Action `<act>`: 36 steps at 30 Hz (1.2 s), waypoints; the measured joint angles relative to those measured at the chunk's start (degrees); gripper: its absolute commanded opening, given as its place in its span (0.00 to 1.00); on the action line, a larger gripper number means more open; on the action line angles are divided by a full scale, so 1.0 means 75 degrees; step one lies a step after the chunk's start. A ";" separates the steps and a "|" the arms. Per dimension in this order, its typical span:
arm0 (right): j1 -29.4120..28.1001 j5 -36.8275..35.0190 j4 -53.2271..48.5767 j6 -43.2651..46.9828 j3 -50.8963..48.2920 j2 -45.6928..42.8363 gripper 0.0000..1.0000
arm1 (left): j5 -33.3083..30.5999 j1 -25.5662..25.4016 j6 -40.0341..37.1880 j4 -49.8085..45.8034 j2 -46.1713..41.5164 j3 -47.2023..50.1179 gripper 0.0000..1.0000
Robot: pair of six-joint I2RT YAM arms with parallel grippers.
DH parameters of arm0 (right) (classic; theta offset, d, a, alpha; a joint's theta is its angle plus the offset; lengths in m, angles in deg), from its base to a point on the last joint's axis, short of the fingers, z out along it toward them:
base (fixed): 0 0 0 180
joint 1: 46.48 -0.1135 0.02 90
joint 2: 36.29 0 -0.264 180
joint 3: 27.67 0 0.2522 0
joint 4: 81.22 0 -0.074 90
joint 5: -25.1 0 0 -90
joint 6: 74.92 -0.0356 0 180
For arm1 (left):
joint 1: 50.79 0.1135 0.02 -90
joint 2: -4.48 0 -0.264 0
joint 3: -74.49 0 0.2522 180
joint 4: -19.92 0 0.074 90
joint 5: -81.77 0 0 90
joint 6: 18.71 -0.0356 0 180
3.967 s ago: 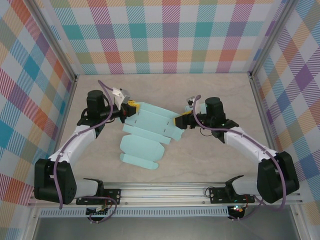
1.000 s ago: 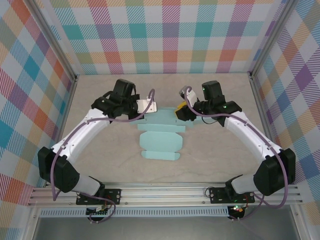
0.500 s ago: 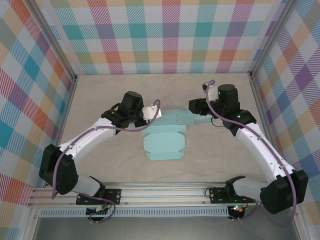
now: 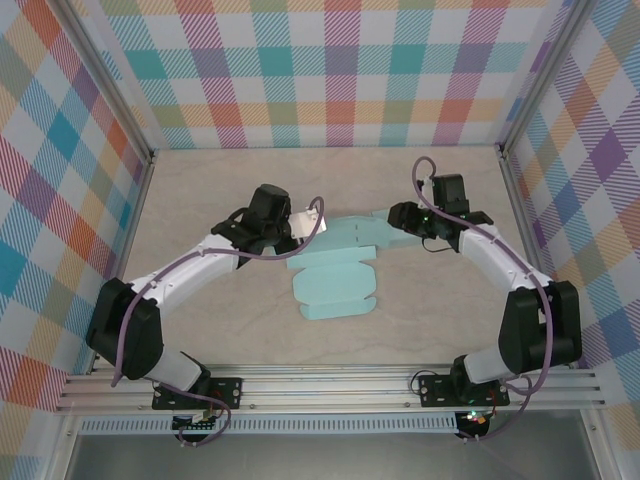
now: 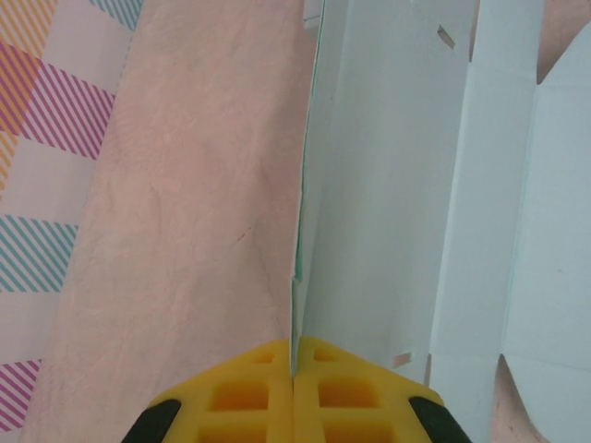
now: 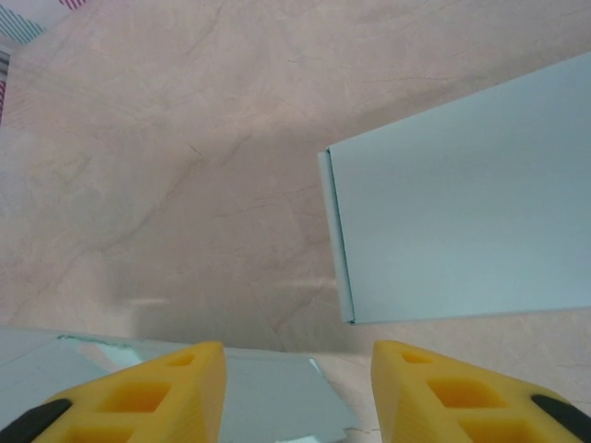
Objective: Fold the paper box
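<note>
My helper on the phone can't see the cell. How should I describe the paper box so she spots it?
Find the beige table walled by checked panels; at its middle lies the box, a sheet with flaps. Its pale blue sets it apart from the beige top, and the left pincer is shut on its edge.

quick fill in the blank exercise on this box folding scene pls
1. The left gripper is ____ on an edge of the paper box.
2. The right gripper is ____, with nothing between its fingers.
3. The fingers of both grippers are coloured ____.

Missing words: shut; open; yellow
</note>
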 measured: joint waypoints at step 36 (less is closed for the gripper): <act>-0.1585 -0.0032 -0.0242 -0.1241 0.1419 0.1314 0.56 | -0.3824 -0.1638 -0.1139 0.4931 0.0189 0.2806 0.00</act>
